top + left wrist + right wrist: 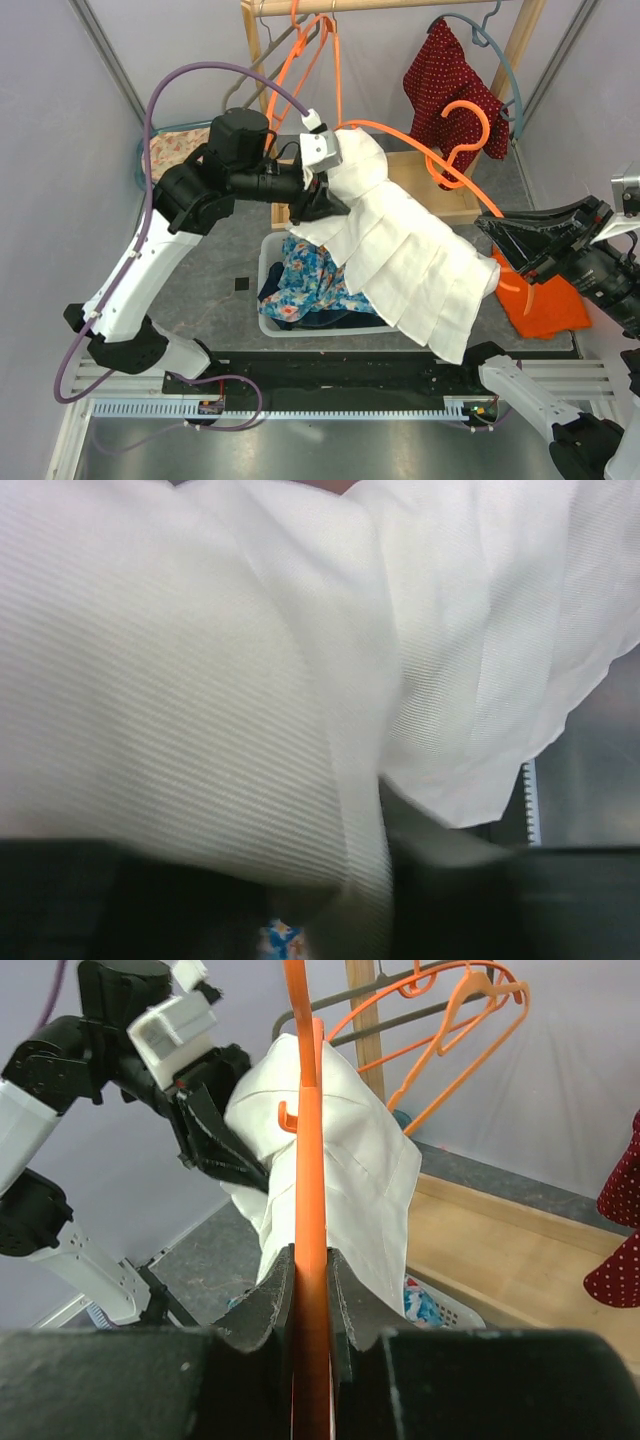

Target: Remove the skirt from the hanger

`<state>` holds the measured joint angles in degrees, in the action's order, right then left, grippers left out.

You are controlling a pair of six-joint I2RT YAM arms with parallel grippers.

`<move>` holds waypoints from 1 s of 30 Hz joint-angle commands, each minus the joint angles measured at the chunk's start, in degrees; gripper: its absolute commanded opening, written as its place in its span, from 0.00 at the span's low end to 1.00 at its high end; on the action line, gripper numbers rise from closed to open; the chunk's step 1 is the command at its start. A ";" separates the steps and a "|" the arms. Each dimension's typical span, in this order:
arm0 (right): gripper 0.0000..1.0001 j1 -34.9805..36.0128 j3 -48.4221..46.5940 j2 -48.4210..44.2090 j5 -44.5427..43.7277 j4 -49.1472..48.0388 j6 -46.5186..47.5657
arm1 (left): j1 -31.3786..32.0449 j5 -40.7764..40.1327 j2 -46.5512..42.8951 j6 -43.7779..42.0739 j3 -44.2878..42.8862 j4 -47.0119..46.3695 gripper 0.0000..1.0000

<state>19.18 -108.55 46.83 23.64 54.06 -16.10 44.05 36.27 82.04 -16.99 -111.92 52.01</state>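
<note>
A white pleated skirt point(410, 255) hangs in mid-air at the centre of the overhead view. It is stretched between two robot arms above a white plastic bin point(268, 300). Its cloth is finely ribbed with crisp, flat pleats, and the hem falls toward 5 o'clock. It is still on a thin orange plastic hanger point(308, 1160).

The left gripper point(322, 200) sits at the skirt's 10 o'clock end. Its black fingers are closing on the waist fabric, and cloth fills nearly all of its wrist camera. The right gripper point(310, 1270), at 3 o'clock, has its two fingers clamped tight on the hanger's bar, which stands straight up out of them.

The bin below holds a crumpled garment with a blue floral print point(310, 280). At 4 o'clock from the skirt, an orange cloth point(545, 305) lies flat on the grey table. At 12 o'clock is a wooden rack point(265, 40) with a round rail. On the rail hang at least two more orange hangers point(312, 50), and there is a grey one point(400, 1015) among them. At 1 o'clock a dark red dotted garment point(445, 80) hangs on a grey-blue hanger point(478, 30). At 9 o'clock, behind the left arm, a teal basket point(140, 160) holds one piece of flowered fabric.
</note>
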 commanded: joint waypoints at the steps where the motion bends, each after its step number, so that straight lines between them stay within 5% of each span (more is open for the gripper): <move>1: 0.00 0.33 1.67 1.33 -5.34 -2.74 0.71 | -0.28 1.09 0.31 -4.00 -9.34 2.64 0.03; 5: 0.00 0.42 3.43 2.30 -7.29 -2.56 1.33 | -0.28 -3.29 -0.21 -4.19 -17.00 3.45 0.02; 6: 0.00 0.33 3.35 2.48 -7.64 -2.56 1.68 | -0.28 -4.44 0.22 -2.80 -18.76 3.80 0.66; 7: 0.00 0.33 3.35 2.65 -8.16 -2.47 1.77 | -0.20 -6.02 0.57 -1.65 -21.99 4.24 0.99; 9: 0.00 0.33 3.61 2.92 -9.40 -2.38 2.12 | -0.20 -6.49 0.67 -2.77 -24.13 5.99 0.94; 10: 0.00 0.33 3.79 2.92 -10.01 -2.30 2.21 | -0.20 -5.52 -0.03 -3.65 -25.01 6.70 0.83; 12: 0.00 0.42 4.66 3.09 -13.08 -1.60 2.65 | -0.11 -4.10 -0.82 -2.88 -25.63 6.97 0.02; 18: 0.00 0.42 8.00 3.71 -14.68 -1.76 2.65 | -0.20 2.92 -1.44 1.51 -32.75 6.18 0.02; 20: 0.00 0.33 7.31 3.80 -12.75 -2.65 2.30 | -0.20 3.02 -2.06 2.05 -29.78 5.65 0.05; 22: 0.00 0.33 5.47 3.97 -9.33 -2.65 2.30 | -0.20 -0.39 -2.76 0.56 -22.84 5.12 0.73; 23: 0.00 0.42 4.93 3.97 -8.36 -2.82 2.21 | -0.20 -2.07 -3.20 0.12 -20.64 4.60 0.99; 30: 0.00 0.42 3.26 2.22 -0.18 -4.75 0.72 | -0.28 -9.64 -4.34 -1.99 -6.31 -1.29 1.00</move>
<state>19.44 -101.45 50.98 17.15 56.84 -13.82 43.94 31.68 76.36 -17.85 -123.63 54.57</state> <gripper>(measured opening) 0.189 0.993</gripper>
